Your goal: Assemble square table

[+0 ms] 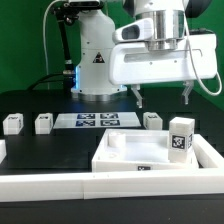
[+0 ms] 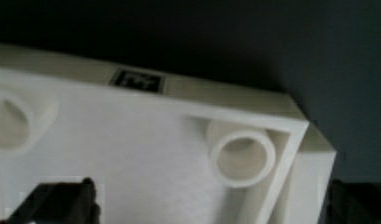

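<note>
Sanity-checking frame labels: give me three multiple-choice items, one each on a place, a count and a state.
1. Where does the marker board lie?
A) on the black table, in the row of legs beyond the square top
B) on the square top
C) against the arm's base

2. How many legs show in the exterior view?
A) two
B) four
C) six

3. The gripper is:
A) shut on a leg
B) shut on the square top
C) open, holding nothing

Key: 1 A, it lies flat between the legs. 2 B, three are low and one stands taller. 3 C, its fingers hang spread with nothing between them.
</note>
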Controlling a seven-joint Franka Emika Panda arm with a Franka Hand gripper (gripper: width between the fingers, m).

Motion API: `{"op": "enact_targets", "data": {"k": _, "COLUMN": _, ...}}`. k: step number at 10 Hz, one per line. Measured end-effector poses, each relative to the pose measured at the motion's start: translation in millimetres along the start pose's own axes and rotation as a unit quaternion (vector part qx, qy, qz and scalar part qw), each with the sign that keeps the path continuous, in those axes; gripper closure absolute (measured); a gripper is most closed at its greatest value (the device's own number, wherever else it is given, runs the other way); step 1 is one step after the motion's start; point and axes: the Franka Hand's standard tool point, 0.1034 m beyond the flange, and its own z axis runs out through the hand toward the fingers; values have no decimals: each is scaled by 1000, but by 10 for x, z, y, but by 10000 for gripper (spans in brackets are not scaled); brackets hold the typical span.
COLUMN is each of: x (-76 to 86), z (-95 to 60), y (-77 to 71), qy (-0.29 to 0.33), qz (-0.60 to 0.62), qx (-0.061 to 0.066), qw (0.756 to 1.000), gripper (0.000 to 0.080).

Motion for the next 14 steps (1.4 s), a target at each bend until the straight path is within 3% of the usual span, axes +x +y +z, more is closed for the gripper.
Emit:
{"op": "enact_targets", "data": {"k": 5, "x": -250, "z": 44, "y": 18, "qy": -10, "qz": -9, "qx": -4, "qw": 1000, "gripper": 150}}
{"op": "enact_targets", "data": {"k": 7, "x": -491, "z": 114, "y": 6, "qy": -1, "qz": -21, "qx": -7, "qw": 1000, "gripper": 150}}
{"op": "enact_targets", "data": {"k": 10, "x": -681, "z": 160, "y": 64, "qy": 0, "qz": -25, "qx": -13, "qw": 1000, "gripper": 150}}
{"op": "enact_targets", "data": {"k": 14, "x": -708, "z": 178, "y": 77, "qy": -17, "qz": -30, "qx": -12, "qw": 999, "gripper": 151}}
